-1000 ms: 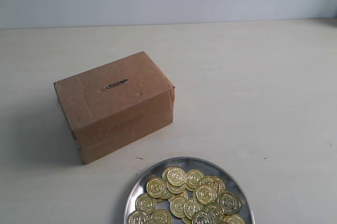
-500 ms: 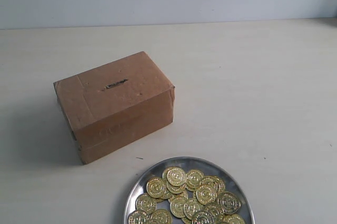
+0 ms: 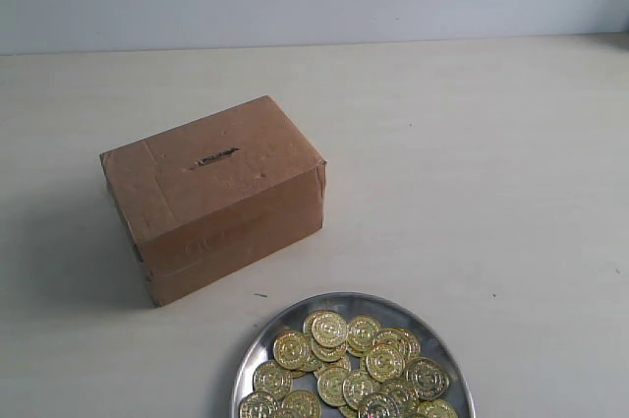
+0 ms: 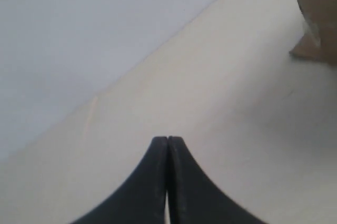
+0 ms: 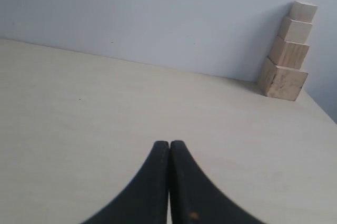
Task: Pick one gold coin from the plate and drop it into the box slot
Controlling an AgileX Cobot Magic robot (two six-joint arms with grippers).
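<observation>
A brown cardboard box (image 3: 218, 197) stands left of centre on the table, with a short dark slot (image 3: 216, 156) in its top face. At the front edge of the exterior view lies a round silver plate (image 3: 263, 344) heaped with several gold coins (image 3: 356, 364). Neither gripper shows in the exterior view. My left gripper (image 4: 167, 139) is shut with nothing between its black fingers, over bare table; a corner of the box (image 4: 317, 16) shows far off. My right gripper (image 5: 169, 143) is shut too and holds nothing, above bare table.
A stack of pale wooden blocks (image 5: 288, 52) leans against the wall at the far edge of the table in the right wrist view. The light table (image 3: 472, 172) ends at a pale wall behind the box.
</observation>
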